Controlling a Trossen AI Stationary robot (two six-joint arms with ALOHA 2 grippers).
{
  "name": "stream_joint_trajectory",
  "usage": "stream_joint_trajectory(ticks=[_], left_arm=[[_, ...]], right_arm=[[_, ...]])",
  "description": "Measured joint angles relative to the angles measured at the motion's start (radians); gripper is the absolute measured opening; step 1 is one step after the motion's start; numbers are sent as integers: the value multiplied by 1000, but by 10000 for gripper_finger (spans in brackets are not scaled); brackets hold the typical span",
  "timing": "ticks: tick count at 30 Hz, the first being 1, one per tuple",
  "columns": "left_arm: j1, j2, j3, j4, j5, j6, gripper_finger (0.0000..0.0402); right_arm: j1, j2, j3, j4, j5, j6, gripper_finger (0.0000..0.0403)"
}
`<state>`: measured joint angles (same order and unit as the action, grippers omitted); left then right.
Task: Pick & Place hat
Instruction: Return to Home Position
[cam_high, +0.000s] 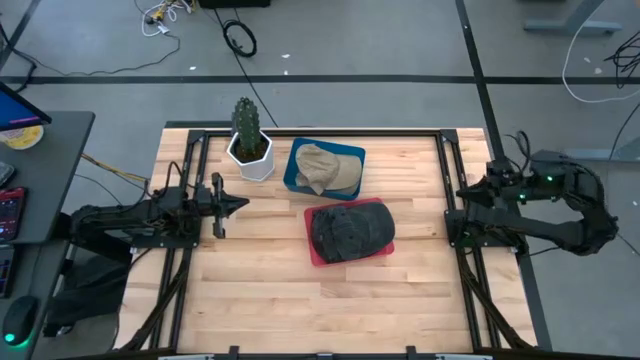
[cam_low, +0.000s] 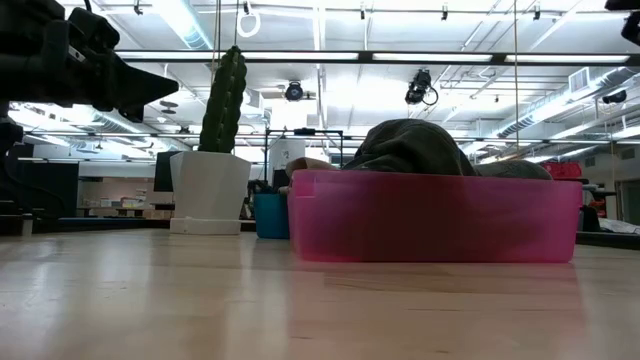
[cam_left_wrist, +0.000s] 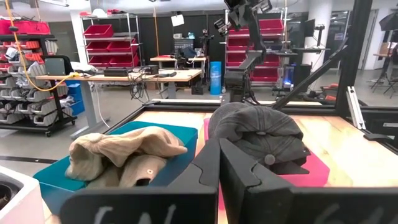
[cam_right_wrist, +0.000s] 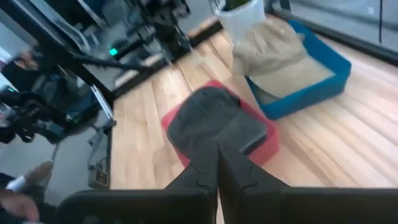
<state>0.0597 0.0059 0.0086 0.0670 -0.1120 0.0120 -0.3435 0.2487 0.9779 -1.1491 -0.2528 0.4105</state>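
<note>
No legible text, number, brand or sign in any of the 4 views.

White sheet (cam_left_wrist: 178, 20) hanging in the room beyond the table (cam_left_wrist: 348, 146): print too small to read.

Pale marks on the dark bar at the base of the left gripper (cam_left_wrist: 219, 149): not readable as characters.

Lit screen (cam_high: 15, 108) on the side desk (cam_high: 60, 170): content too small to read.

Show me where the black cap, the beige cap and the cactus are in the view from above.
black cap (cam_high: 350, 231): high view, middle of its crown.
beige cap (cam_high: 325, 168): high view, top of its crown.
cactus (cam_high: 245, 119): high view, its green stem.
</note>
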Motion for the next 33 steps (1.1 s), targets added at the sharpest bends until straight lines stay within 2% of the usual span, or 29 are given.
stream_joint_trajectory(ticks=[4, 9, 13, 16, 20, 24, 33], left_arm=[[0, 0, 0, 1, 0, 0, 3], [0, 0, 0, 2, 1, 0, 3], [0, 0, 0, 3, 2, 0, 3], [0, 0, 0, 4, 2, 0, 3], [0, 0, 0, 3, 2, 0, 3], [0, 0, 0, 2, 2, 0, 3], [0, 0, 0, 3, 2, 0, 3]], right_arm=[[0, -132, -95, 139, -4, 37, 1], [0, -248, -293, 549, -13, 50, 1], [1, -224, -437, 882, -144, 66, 1], [2, -219, -551, 1051, -236, 103, 0], [11, -249, -640, 1158, -267, 105, 0], [67, -248, -703, 1227, -290, 106, 0], [247, -249, -842, 1431, -206, 116, 0]])
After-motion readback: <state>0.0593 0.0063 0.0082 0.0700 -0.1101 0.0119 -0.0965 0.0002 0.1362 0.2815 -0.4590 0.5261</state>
